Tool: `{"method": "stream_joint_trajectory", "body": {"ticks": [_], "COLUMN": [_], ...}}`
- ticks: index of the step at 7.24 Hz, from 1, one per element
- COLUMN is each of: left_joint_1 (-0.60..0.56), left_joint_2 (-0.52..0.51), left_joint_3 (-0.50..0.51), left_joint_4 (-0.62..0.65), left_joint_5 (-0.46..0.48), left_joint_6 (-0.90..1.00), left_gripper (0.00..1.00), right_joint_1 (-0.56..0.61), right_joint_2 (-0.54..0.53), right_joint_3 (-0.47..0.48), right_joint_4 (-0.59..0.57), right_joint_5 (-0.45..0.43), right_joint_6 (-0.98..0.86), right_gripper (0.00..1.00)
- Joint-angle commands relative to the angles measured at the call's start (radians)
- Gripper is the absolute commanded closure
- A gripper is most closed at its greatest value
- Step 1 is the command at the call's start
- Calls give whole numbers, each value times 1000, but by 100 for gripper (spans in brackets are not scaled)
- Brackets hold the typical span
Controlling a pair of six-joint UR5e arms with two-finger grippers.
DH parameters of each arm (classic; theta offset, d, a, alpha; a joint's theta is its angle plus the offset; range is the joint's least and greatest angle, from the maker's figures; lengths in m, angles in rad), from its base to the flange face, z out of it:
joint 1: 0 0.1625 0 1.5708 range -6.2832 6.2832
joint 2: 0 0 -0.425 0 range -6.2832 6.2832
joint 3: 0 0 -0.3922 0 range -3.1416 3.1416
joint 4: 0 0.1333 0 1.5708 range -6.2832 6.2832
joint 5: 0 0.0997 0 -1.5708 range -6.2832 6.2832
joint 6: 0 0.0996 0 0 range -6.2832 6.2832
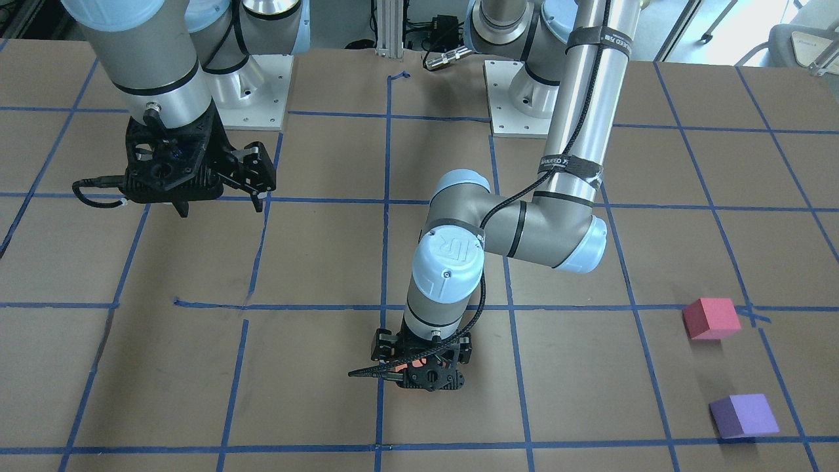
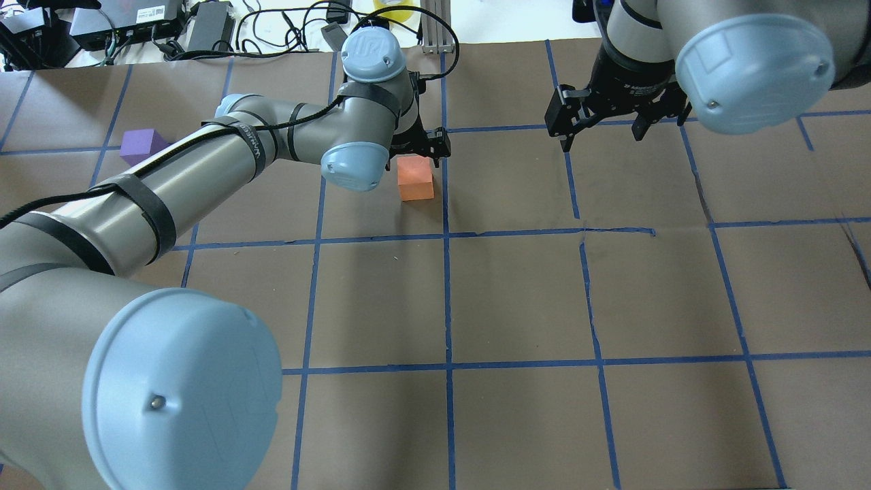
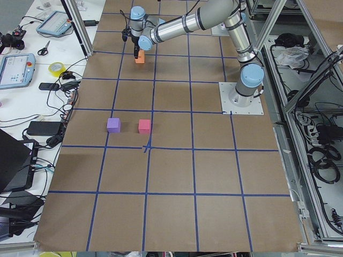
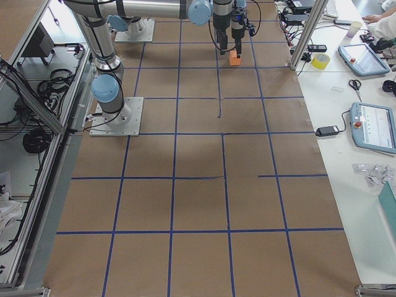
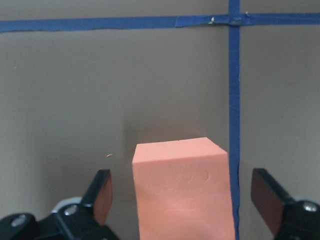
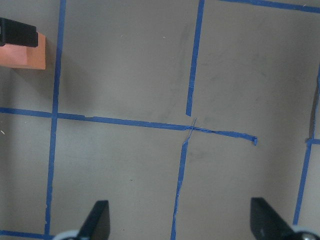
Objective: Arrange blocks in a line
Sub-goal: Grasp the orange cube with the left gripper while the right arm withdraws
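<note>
The orange block point(image 2: 416, 179) stands on the table beside a blue tape line, and it fills the lower middle of the left wrist view point(image 5: 182, 190). My left gripper point(image 2: 416, 158) is open and low over it, one finger point(image 5: 100, 192) on each side with a gap to the block. The pinkish-red block point(image 1: 711, 318) and the purple block point(image 1: 744, 415) stand close together on the table, far off on my left. My right gripper point(image 2: 602, 133) is open and empty, held above the table to the right of the orange block.
The table point(image 2: 517, 299) is brown paper with a blue tape grid. Both arm bases point(image 1: 518, 98) are bolted at the robot's edge. Cables and electronics point(image 2: 136, 20) lie beyond the far edge. The left arm's wrist point(image 2: 354, 163) hangs beside the orange block.
</note>
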Motion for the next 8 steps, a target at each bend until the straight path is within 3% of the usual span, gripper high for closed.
{"method": "stream_joint_trajectory", "body": {"ticks": [1, 5, 6, 7, 8], "left_joint_1": [-5, -9, -9, -9, -9], "left_joint_2": [-12, -26, -28, -28, -26], "left_joint_3": [0, 0, 0, -1, -3], "left_joint_4": [-3, -24, -50, -50, -50], "left_joint_5": [1, 1, 2, 2, 2], "left_joint_6": [-13, -16, -16, -16, -16], "left_gripper": [0, 0, 6, 43, 57], "right_joint_1": [0, 5, 5, 5, 5], "right_joint_2": [-2, -2, 1, 12, 10], "right_joint_3": [-2, 1, 1, 6, 9], "right_joint_4": [1, 16, 16, 19, 20], "right_joint_5": [-1, 18, 18, 16, 13], "right_joint_6": [0, 24, 26, 26, 26], "right_gripper": [0, 0, 0, 0, 0]}}
